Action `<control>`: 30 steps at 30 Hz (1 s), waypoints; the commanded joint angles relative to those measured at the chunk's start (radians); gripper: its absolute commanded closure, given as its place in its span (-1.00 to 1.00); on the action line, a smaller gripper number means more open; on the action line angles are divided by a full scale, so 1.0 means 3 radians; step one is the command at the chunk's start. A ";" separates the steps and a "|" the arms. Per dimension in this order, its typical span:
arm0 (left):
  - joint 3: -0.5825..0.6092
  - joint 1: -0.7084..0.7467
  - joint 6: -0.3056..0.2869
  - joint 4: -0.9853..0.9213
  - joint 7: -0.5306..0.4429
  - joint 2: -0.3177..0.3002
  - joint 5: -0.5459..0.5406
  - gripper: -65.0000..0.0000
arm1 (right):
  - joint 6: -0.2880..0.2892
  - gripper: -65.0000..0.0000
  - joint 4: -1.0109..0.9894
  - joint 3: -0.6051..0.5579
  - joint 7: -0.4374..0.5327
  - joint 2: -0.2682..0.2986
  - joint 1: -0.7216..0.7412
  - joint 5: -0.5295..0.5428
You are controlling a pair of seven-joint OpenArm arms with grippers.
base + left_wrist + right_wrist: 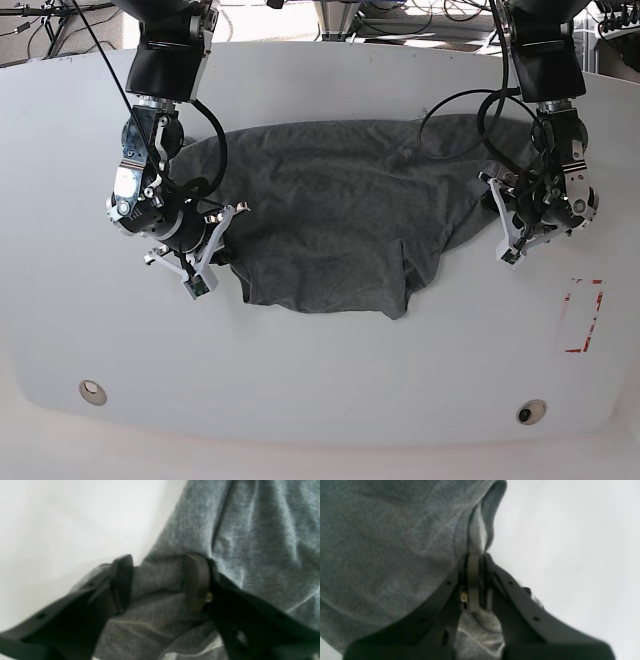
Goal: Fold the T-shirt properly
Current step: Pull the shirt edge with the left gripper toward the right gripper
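The dark grey T-shirt (330,220) lies spread and rumpled across the middle of the white table (320,370). In the base view my right gripper (222,240) is at the shirt's left edge. The right wrist view shows it (476,557) shut, with a fold of the T-shirt (382,550) pinched between its fingers. My left gripper (492,205) is at the shirt's right edge. Close up, my left gripper (160,580) has its jaws apart, and the T-shirt (250,530) runs loose between the two fingers (122,580).
A red-outlined rectangle (582,315) is marked on the table at the right, beyond the left arm. Two round holes (92,391) (531,411) sit near the front edge. Cables (450,110) trail over the shirt's back edge.
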 commanded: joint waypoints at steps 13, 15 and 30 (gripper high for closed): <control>-0.0016 -0.0042 -0.0006 0.0357 0.0091 0.0012 -0.0085 0.30 | 0.0002 0.98 0.0061 -0.0001 0.0072 0.0029 0.0080 0.0044; -0.0022 -0.0060 -0.0006 0.0339 0.0079 0.0028 -0.0086 0.21 | 0.0002 0.98 0.0057 0.0000 0.0071 0.0028 0.0080 0.0045; -0.0028 -0.0231 -0.0006 0.0019 -0.0084 0.0315 -0.0054 0.01 | 0.0002 1.00 0.0067 0.0008 0.0074 0.0032 0.0050 0.0041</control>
